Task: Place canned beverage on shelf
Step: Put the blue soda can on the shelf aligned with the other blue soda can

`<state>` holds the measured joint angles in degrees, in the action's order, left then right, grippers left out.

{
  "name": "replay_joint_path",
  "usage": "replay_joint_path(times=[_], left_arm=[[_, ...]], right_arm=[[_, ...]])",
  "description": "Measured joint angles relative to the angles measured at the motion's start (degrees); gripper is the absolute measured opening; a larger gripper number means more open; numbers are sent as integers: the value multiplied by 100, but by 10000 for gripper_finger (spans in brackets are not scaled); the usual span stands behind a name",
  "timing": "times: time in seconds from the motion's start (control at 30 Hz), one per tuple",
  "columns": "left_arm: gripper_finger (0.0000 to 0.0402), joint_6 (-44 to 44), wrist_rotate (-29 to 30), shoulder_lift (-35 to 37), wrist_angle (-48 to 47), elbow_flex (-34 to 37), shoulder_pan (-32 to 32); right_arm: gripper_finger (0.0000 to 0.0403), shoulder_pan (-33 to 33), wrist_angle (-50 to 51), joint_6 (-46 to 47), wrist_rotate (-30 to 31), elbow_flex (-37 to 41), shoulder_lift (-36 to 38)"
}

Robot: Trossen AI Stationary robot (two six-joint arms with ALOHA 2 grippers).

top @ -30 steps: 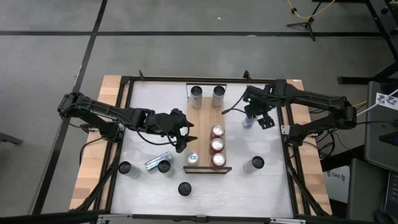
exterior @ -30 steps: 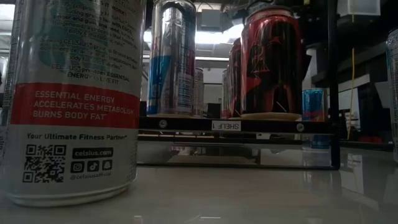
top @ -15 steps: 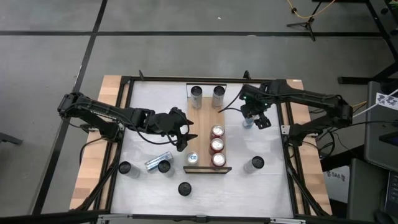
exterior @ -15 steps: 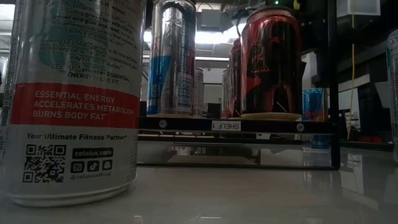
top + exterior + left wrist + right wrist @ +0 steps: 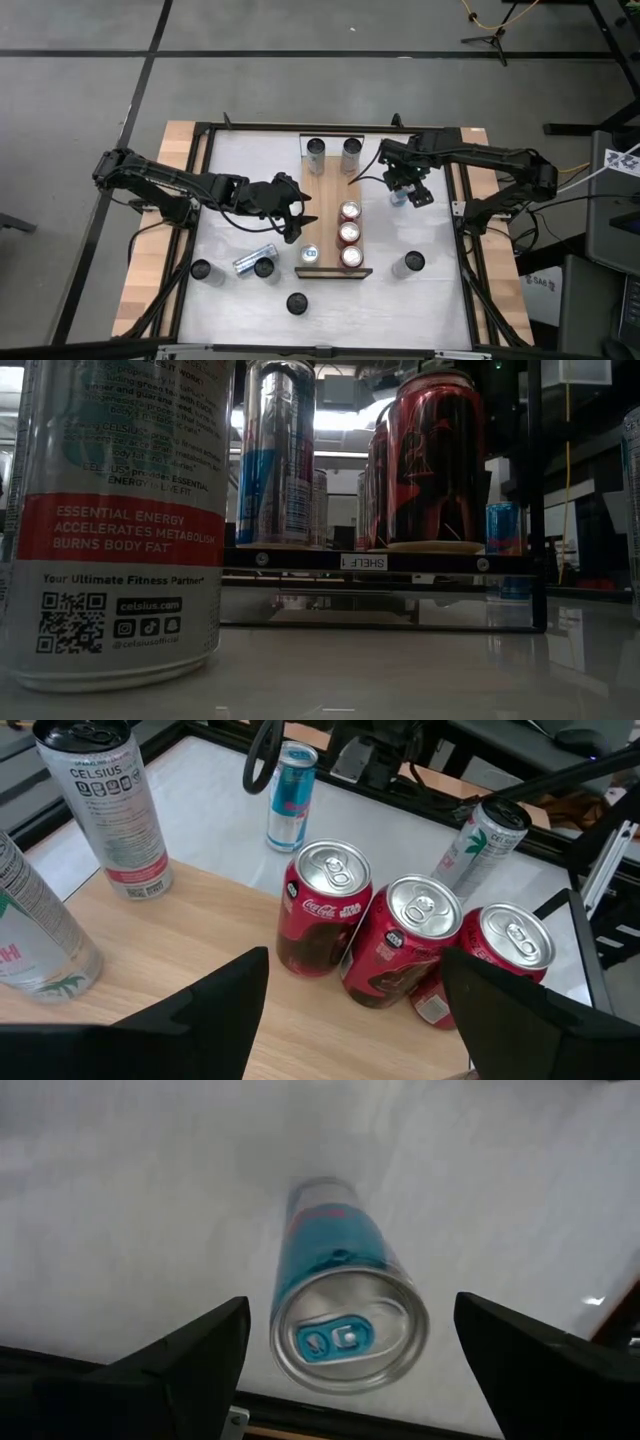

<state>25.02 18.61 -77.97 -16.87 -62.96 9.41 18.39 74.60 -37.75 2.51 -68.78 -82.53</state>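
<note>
A slim blue can stands upright on its base on the white table, right of the wooden shelf. My right gripper hangs above it, open and pointing down, one finger on either side of the can's top without touching it; the high view shows that gripper too. On the shelf stand three red cans, two silver cans at the far end and a silver-blue can. My left gripper hovers open over the shelf's left side.
Several loose cans stand on the table: one near the right, three near the left and front, and one lying on its side. A black frame borders the table. A large Celsius can fills the low view's left.
My right gripper has sunk toward the blue can and shifted a little toward the table's left, staying open. The cans and my left gripper have kept still.
</note>
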Motion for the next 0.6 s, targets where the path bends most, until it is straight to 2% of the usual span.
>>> replay_joint_path(times=[0.6], left_arm=[[289, -1, 2, -1, -17, 0, 0]], right_arm=[[344, 0, -7, -5, -30, 78, -12]])
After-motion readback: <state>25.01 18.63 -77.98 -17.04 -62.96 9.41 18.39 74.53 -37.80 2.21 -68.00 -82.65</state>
